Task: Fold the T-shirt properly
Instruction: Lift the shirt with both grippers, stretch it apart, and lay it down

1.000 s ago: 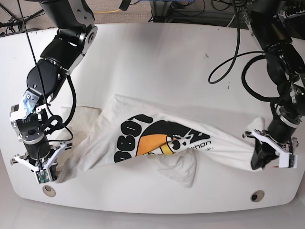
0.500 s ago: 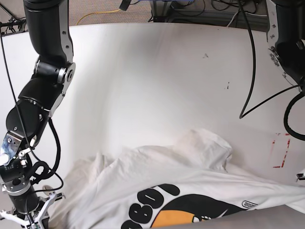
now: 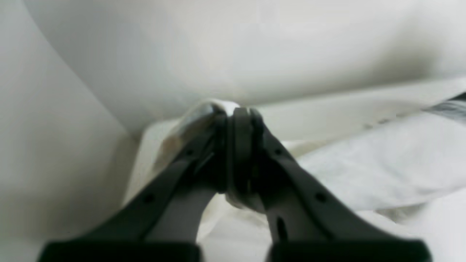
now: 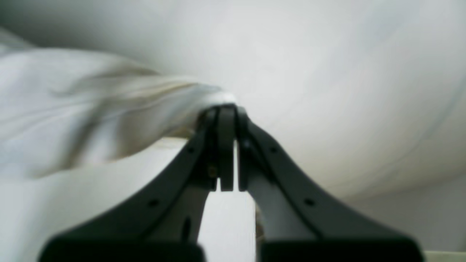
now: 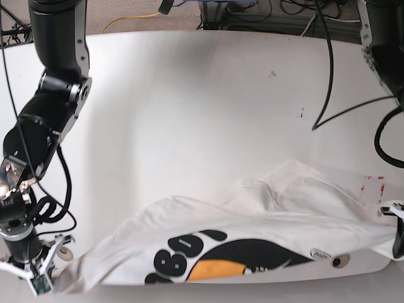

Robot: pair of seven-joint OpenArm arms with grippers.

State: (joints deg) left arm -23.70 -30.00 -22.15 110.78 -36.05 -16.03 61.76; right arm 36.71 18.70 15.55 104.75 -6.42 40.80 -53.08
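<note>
Shirt held out between both claws, no fold made yet.

Base view, left side: right gripper sits at the table's front corner, jaws pinched tight on a bunched edge of the T-shirt. Middle: shirt lies print-up along the front edge, black lettering and orange graphic showing, cloth rumpled and bunched behind the print. Right side: left gripper is likewise clamped on cloth at the far corner. Judged early stage: spreading flat not finished, all folds left to do.
</note>
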